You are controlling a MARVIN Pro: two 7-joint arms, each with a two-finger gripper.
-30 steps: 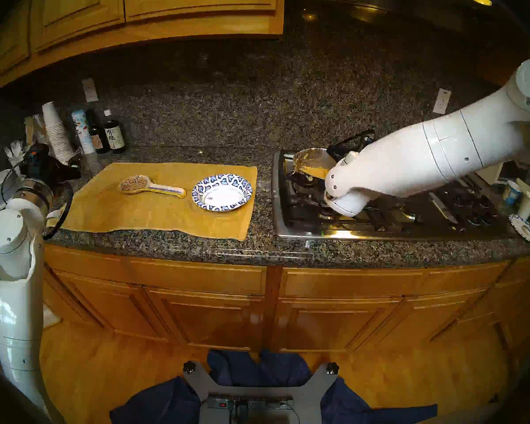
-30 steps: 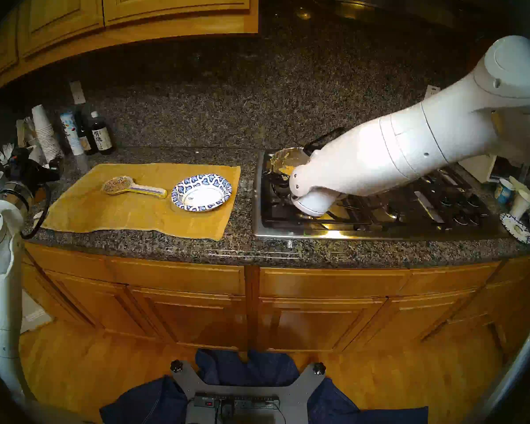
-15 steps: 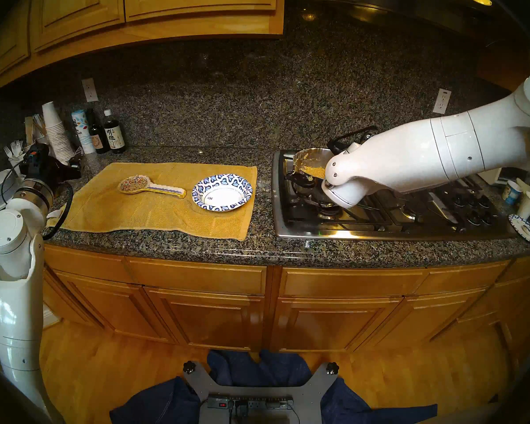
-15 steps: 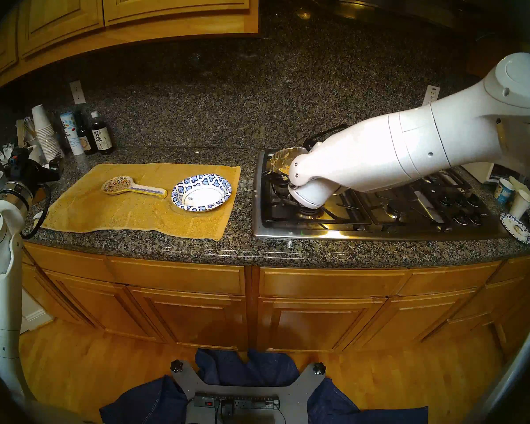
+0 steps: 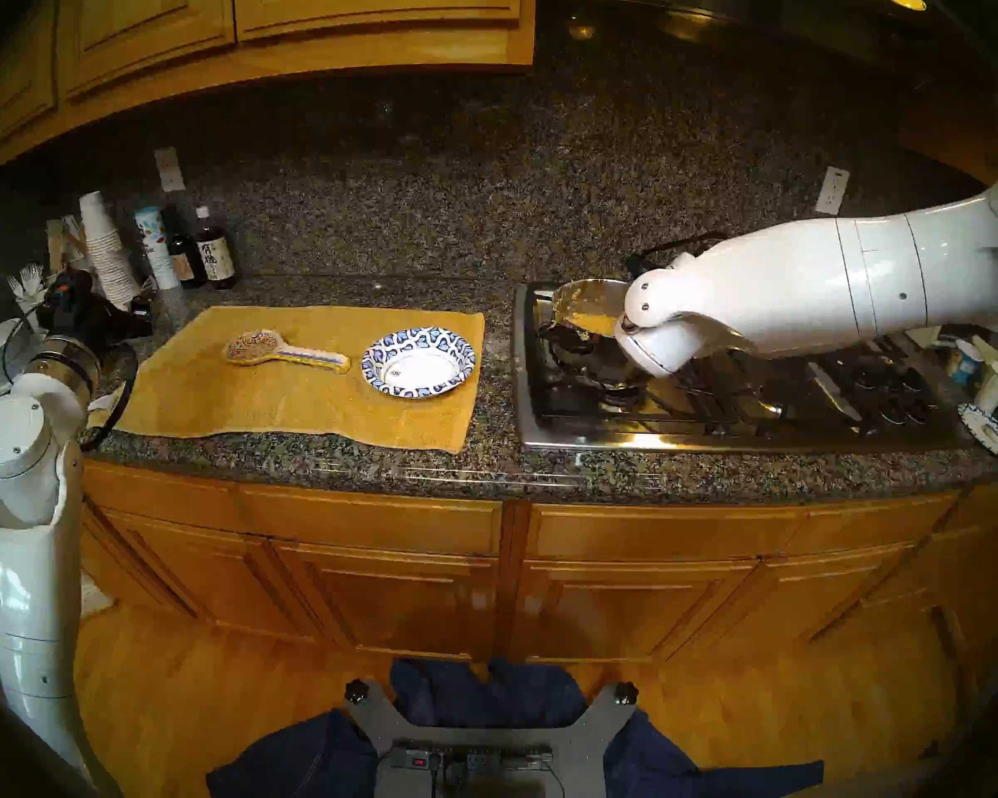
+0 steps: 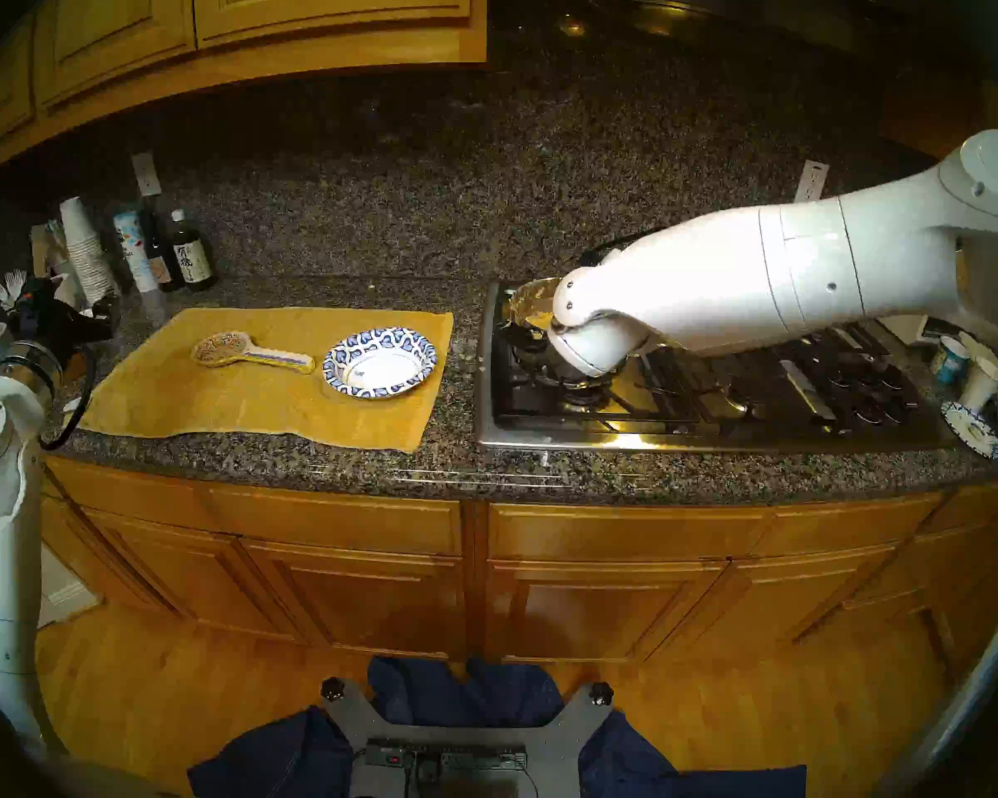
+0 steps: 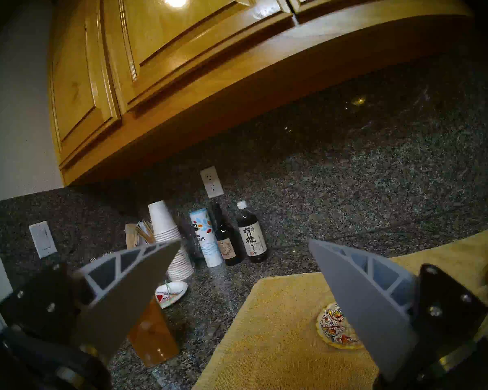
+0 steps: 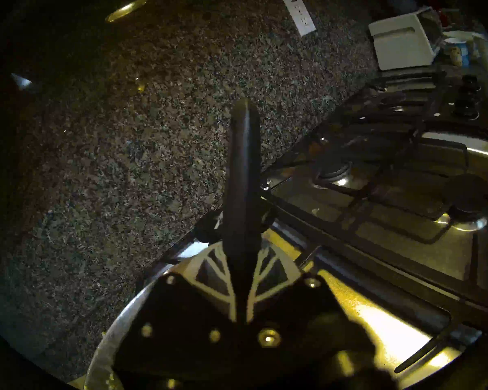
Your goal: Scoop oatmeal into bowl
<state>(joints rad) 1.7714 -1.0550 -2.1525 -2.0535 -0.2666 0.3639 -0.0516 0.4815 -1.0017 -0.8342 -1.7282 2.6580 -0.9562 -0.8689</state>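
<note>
- Where the counter meets the wall at the far left, a tall stack of paper cups (image 5: pixel 107 250) stands mouth-down, with a salt canister (image 7: pixel 206 237) and two dark bottles (image 7: pixel 251 236) in a row just beside it; a cup of white plastic forks (image 5: pixel 26 281) sits in front of the stack.
- The left gripper (image 7: pixel 244 291) hangs over that corner with its two grey fingers (image 7: pixel 135 279) spread wide and nothing between them.
- One yellow cloth (image 5: pixel 289 399) lies flat on the granite counter (image 5: pixel 485 468), carrying two things: a painted ceramic spoon rest (image 5: pixel 283 350) and, to its right, the bowl (image 5: pixel 462 356).
- The bowl sits upright near the cloth's right edge, its white centre bare apart from a small dark mark.
- On the stove (image 5: pixel 543 428), one steel pot (image 5: pixel 586 296) stands on the rear left burner and holds the oatmeal (image 5: pixel 592 323), a yellow mass low inside, with smears up the inner wall.
- The right arm (image 5: pixel 802 290) reaches over the pot; in the wrist view the right gripper (image 8: pixel 241 285) is clamped narrow on a dark handle (image 8: pixel 241 170) that stands up between its fingers, above the pot's rim.
- At the far right: two paper cups (image 5: pixel 995 385) and a patterned paper plate (image 5: pixel 986 431).
</note>
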